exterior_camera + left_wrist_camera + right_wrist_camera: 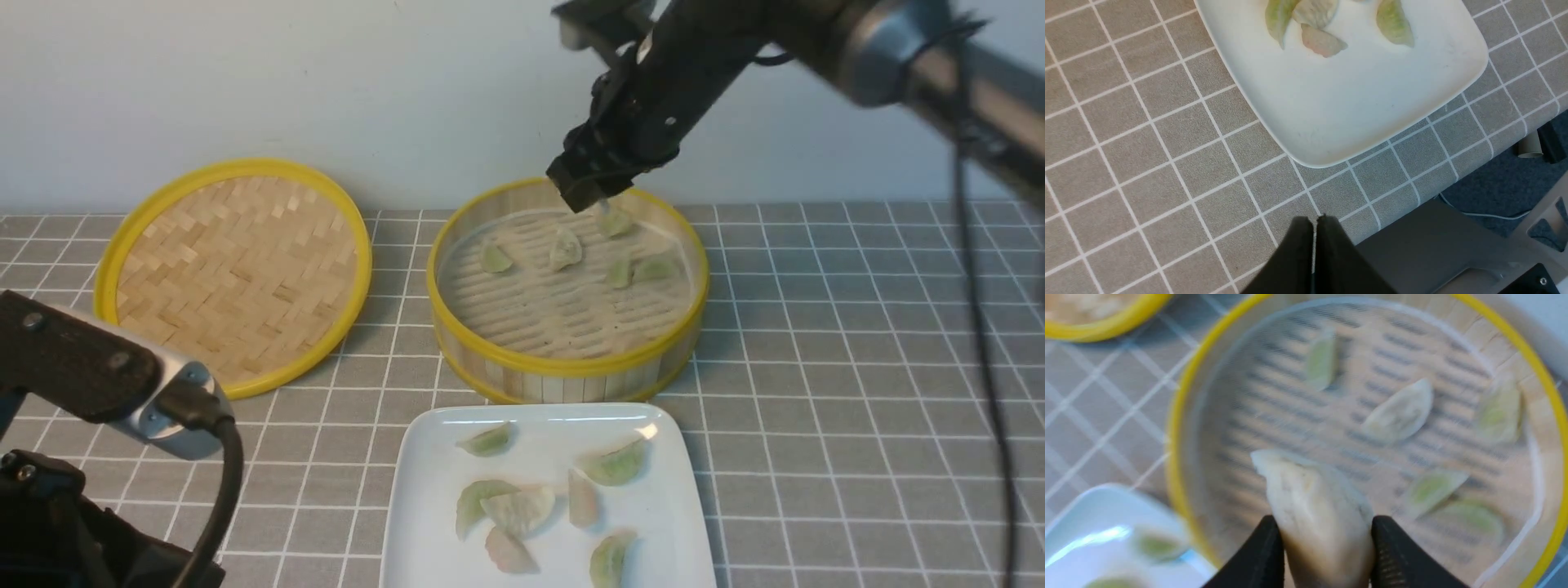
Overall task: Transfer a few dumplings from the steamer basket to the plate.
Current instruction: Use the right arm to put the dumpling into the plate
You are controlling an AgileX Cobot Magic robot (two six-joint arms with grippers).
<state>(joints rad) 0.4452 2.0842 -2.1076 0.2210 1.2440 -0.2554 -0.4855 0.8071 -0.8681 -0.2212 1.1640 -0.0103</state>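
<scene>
Above steamer basket far edge, right tool pinching dumpling, left tool pressed together.

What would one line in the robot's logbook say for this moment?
right pincer: shut on dumpling, over steamer basket | left pincer: shut, empty, beside plate | other dumplings: some on plate, some still in basket

Soft, even, fairly bright light, with only faint shadows. A small glare patch sits on the plate's far right corner. The right wrist view is blurred throughout, the steamer basket beyond the plate smeared; the other views are mostly sharp.
</scene>
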